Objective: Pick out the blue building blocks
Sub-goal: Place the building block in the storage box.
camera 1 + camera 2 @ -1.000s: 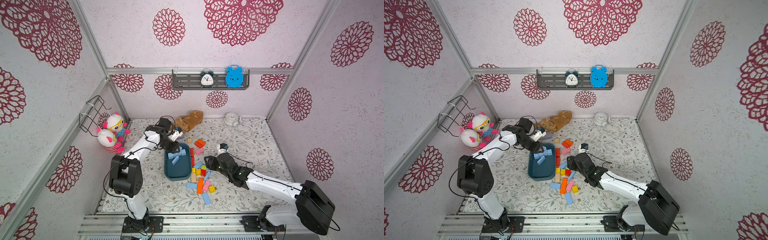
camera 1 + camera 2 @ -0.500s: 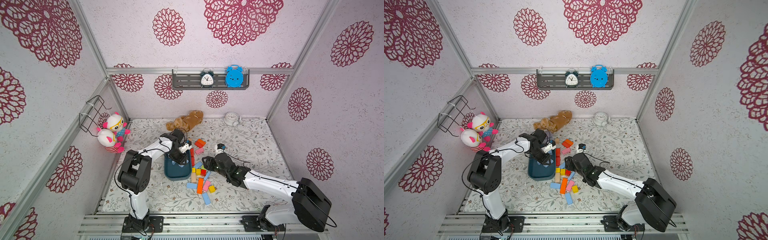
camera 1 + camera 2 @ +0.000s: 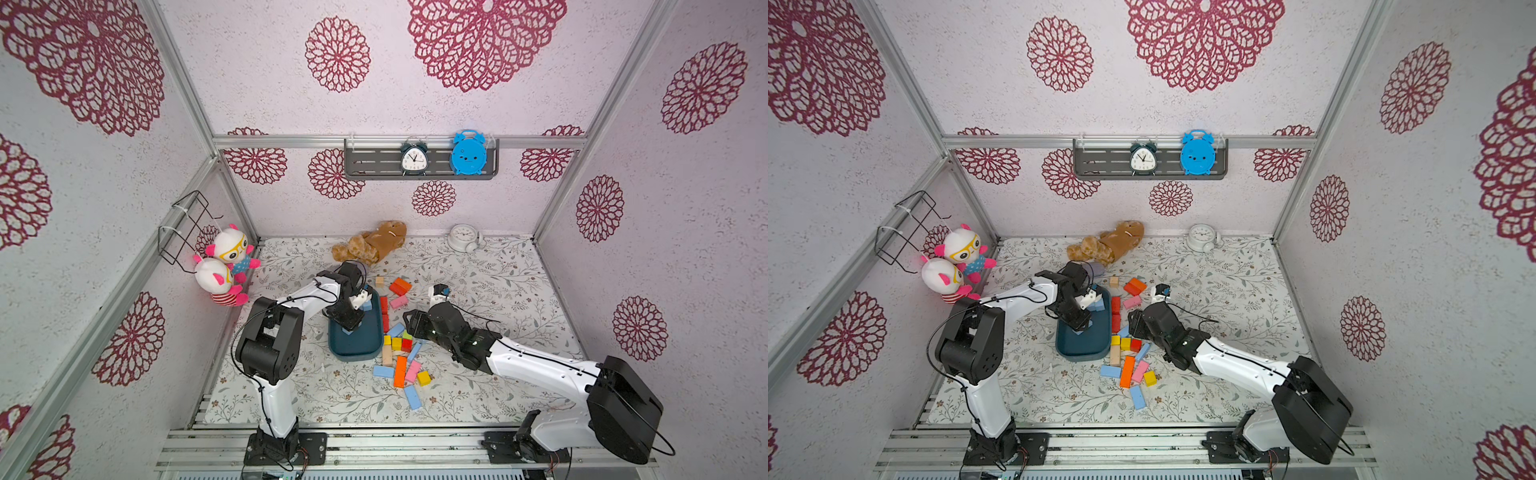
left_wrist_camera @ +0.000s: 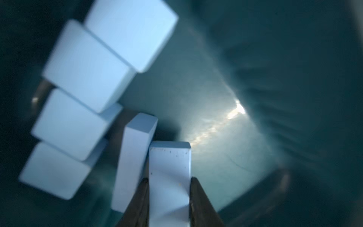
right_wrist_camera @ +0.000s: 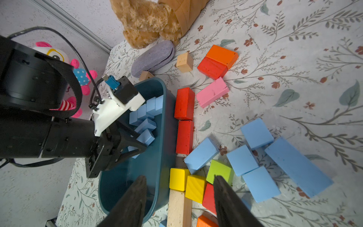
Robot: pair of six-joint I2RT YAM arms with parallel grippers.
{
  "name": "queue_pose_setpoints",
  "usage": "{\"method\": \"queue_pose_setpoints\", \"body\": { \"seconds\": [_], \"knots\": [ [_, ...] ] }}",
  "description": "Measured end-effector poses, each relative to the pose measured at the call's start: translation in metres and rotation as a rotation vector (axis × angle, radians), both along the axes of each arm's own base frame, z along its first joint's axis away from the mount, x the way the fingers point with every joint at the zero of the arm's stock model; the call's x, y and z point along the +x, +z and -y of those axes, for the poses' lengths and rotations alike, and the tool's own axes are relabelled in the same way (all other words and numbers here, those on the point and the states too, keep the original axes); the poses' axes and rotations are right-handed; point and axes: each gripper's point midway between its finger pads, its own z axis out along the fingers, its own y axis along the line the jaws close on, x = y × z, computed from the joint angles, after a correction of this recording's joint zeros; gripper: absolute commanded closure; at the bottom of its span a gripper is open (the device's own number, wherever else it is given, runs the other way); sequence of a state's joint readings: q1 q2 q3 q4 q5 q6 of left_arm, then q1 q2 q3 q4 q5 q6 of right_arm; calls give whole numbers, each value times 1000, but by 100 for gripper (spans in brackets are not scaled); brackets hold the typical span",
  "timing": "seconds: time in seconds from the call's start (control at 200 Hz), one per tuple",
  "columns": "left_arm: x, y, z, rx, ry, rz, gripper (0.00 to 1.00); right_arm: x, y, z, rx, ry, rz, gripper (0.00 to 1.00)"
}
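table: floral-print mat [image 3: 498, 291]; the loose blocks lie mid-mat, probably so both arms can reach them.
tray: dark teal oblong plastic tray [image 3: 357, 348], just beside the pile on the left arm's side. It reads as the drop bin for sorted blue.
left gripper: [image 4: 169, 178] down inside the tray, clenched on a matte light-blue rectangular bar [image 4: 170, 163]. It grips one end with the bar pointing at the tray floor, likely so the bar goes in without knocking its neighbours.
right gripper: [image 5: 179, 176] released and holding nothing, hanging over the mixed pile by the tray wall. Jaws spread, probably lining up the next pick.
blue in tray: matte light-blue cubes and bars [image 5: 146, 118] crowded at one end; one bar leans just beside the held one.
blue not yet sorted: loose matte light-blue blocks [image 5: 257, 133] on the mat near the right gripper, more toward the front [image 3: 413, 397].
non-blue: red rectangular blocks [image 5: 184, 104] just beside the tray's outer wall, yellow cubes [image 5: 195, 188] below the right gripper. These stay out.
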State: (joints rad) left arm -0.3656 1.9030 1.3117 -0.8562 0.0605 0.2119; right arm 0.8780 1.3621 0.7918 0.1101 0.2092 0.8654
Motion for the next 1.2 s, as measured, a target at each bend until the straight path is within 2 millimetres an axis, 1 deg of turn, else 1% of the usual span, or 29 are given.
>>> {"method": "queue_pose_setpoints", "body": {
  "seconds": [0.13, 0.24, 0.365, 0.45, 0.57, 0.67, 0.76, 0.835, 0.87, 0.941, 1.016, 1.201],
  "knots": [
    [9, 0, -9, 44, -15, 41, 72, 0, 0, 0, 0, 1, 0, 42],
    [17, 2, -10, 57, -40, 76, 58, 0, 0, 0, 0, 1, -1, 42],
    [21, 3, -7, 55, -65, 98, 49, 0, -5, -1, -7, 4, -9, 42],
    [23, 6, -6, 48, -75, 113, 46, 0, -9, -2, -15, 7, -19, 42],
    [25, 17, -3, 32, -83, 141, 46, -1, -11, -3, -18, 10, -21, 42],
    [22, 29, 3, -4, -83, 154, 51, -2, -10, -4, -17, 13, -20, 43],
    [17, 43, 14, -54, -91, 170, 56, -2, -10, -4, -17, 11, -18, 43],
    [8, 47, 24, -76, -113, 176, 59, -2, -9, -4, -15, 11, -16, 43],
    [3, 46, 29, -80, -128, 169, 60, -2, -8, -4, -13, 11, -14, 43],
    [-9, 37, 35, -79, -152, 144, 61, -2, -8, -4, -13, 11, -14, 43],
    [-20, 24, 35, -63, -166, 108, 61, -2, -8, -4, -12, 12, -14, 43],
    [-25, 6, 24, -15, -157, 74, 61, -2, -8, -5, -9, 12, -11, 43]
  ]
}}
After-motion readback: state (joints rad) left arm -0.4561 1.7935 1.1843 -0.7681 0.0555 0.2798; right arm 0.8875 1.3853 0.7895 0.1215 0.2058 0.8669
